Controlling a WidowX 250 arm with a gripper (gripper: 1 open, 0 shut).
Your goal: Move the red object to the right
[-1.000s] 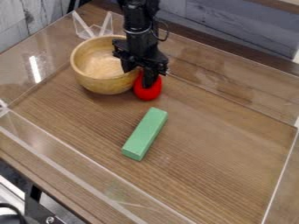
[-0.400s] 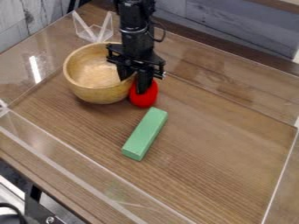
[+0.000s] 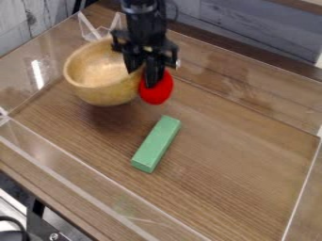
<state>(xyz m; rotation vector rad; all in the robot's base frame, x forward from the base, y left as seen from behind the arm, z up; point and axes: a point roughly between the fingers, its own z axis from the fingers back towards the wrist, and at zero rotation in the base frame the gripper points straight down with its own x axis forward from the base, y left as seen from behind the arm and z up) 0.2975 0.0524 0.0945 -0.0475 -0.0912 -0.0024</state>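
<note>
Claw (image 3: 152,79) points straight down, fingers clamped on the red toy fruit (image 3: 154,90), which hangs clear of the bench (image 3: 239,141). Wooden bowl (image 3: 94,77) hangs from the claw too, looks tipped, its rim near the fruit. Green block (image 3: 156,144) lies flat below the claw, nearer the camera, well apart.

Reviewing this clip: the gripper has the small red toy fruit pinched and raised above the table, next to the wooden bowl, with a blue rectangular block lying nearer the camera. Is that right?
Not quite. The rectangular block is green, not blue, as the camera view shows. The rest stands: the gripper has the small red toy fruit pinched and raised above the table, next to the wooden bowl, with the block lying nearer the camera.
</note>
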